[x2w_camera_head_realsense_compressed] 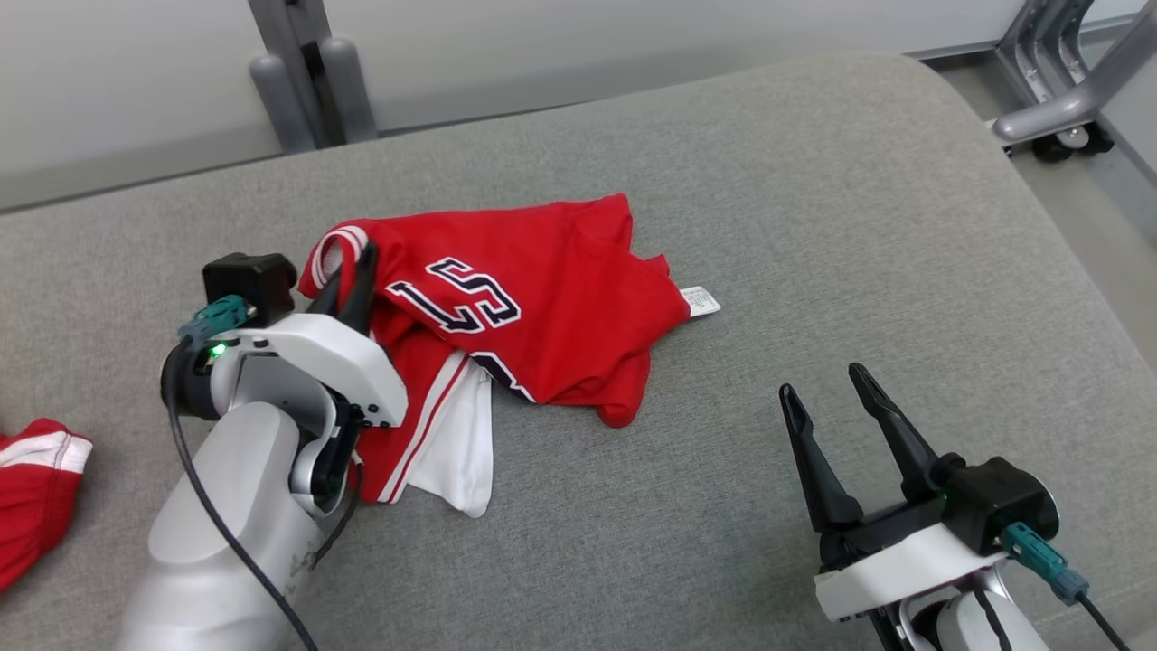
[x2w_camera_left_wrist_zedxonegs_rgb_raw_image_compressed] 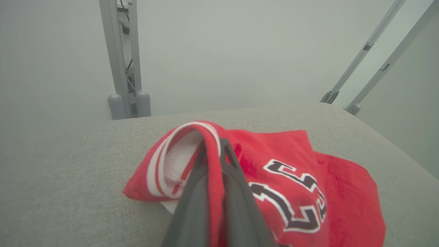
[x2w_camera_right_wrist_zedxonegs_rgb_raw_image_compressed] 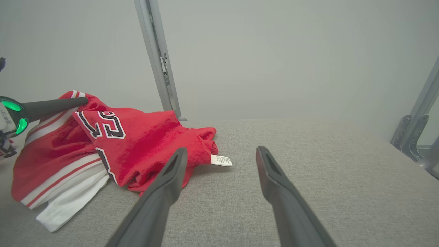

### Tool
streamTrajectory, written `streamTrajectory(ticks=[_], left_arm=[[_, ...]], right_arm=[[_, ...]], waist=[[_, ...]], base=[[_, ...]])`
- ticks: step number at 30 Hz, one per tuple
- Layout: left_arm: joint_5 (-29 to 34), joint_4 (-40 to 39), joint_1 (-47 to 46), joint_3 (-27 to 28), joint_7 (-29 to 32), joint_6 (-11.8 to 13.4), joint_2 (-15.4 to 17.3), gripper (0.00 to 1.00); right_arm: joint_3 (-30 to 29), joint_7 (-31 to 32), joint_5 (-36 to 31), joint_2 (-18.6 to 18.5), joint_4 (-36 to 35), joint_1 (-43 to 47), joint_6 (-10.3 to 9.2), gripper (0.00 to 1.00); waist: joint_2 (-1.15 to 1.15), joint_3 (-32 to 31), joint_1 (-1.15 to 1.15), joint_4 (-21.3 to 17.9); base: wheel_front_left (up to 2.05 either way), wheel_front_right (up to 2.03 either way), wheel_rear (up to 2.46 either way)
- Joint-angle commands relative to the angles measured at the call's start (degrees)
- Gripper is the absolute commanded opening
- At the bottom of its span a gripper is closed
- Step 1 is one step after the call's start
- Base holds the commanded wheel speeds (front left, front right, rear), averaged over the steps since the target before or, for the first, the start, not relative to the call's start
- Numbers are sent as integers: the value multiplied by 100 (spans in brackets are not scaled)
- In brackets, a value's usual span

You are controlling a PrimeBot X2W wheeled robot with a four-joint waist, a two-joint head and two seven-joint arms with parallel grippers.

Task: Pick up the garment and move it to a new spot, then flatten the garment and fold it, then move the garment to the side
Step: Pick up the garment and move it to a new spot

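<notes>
Here, in the head view, the red garment lies crumpled at centre-left of the grey padded surface. Its striped trim at the left end is pinched between the clenched fingers of the left gripper, while the right gripper, at the lower right, has its fingers spread and empty, well apart from the cloth. In the left wrist view the trim loops over the pinching fingers at bottom centre, with the numbered panel to their right. In the right wrist view the splayed fingers frame bare padding, and the garment lies at left, just behind the left-hand tip.
</notes>
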Motion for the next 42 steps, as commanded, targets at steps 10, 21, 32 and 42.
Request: streamTrajectory(ticks=[10, 21, 32, 42], left_arm=[[28, 205, 161, 182, -997, 13, 16, 100], [261, -1514, 1861, 729, -1215, 351, -245, 100], [891, -2696, 3154, 1242, -1218, 399, -465, 100], [1007, -3100, 4052, 1395, -1218, 456, -524, 100]], right_arm=[[-138, 2, -14, -29, 10, -129, -4, 100], [-431, 3, -197, -33, 126, 311, -4, 100], [-507, 2, -227, -31, 100, 714, -3, 100], [-608, 2, -183, -30, 74, 1028, -4, 100]], waist=[[0, 64, 0, 195], [0, -763, 0, 913], [0, -1255, 0, 1497], [0, -1484, 0, 1671]], base=[[0, 0, 0], [0, 0, 0], [0, 0, 0], [0, 0, 0]])
